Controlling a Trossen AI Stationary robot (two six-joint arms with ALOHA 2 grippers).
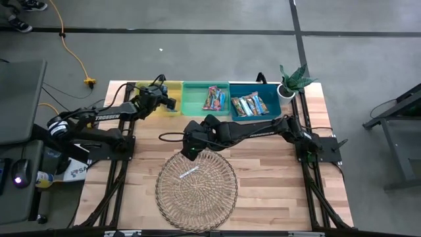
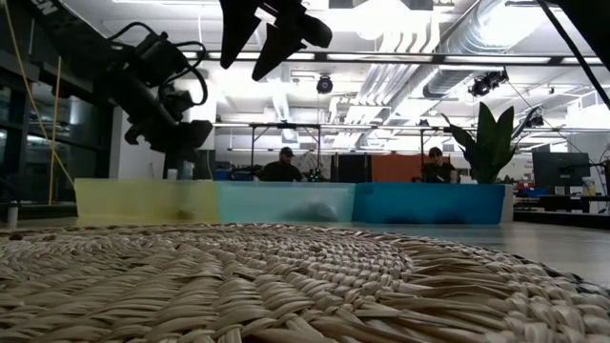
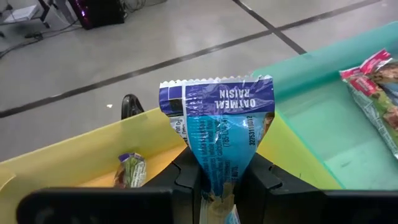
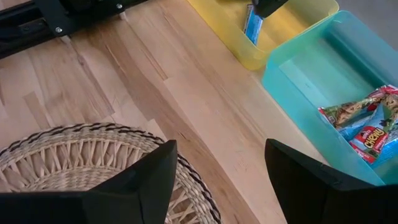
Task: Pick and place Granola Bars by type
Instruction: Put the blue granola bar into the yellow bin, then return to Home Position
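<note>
My left gripper (image 1: 168, 103) hovers over the yellow bin (image 1: 146, 87), shut on a light blue granola bar (image 3: 216, 124) printed "Oatmeal Raisin". Another bar (image 3: 131, 169) lies on that bin's floor. My right gripper (image 1: 192, 150) is open above the far rim of the round wicker basket (image 1: 197, 189) and touches nothing. One thin white strip lies flat in the basket. Pink/red bars (image 1: 214, 99) lie in the green bin, and tan-orange and blue bars (image 1: 250, 104) in the blue bin. My left gripper pinches the light blue bar between its two fingers at one end (image 3: 217, 171). The bar's length runs on past the fingertips, so its crimped free end (image 3: 214, 90) points away from the gripper. The bar is lifted clear above the yellow bin (image 3: 74, 158).
The three bins stand side by side along the table's far edge: yellow, green (image 1: 205, 99), blue (image 1: 255, 100). A potted plant (image 1: 293, 80) stands at the far right corner. Bare wood (image 4: 155, 81) separates the bins from the basket. People sit in the room behind.
</note>
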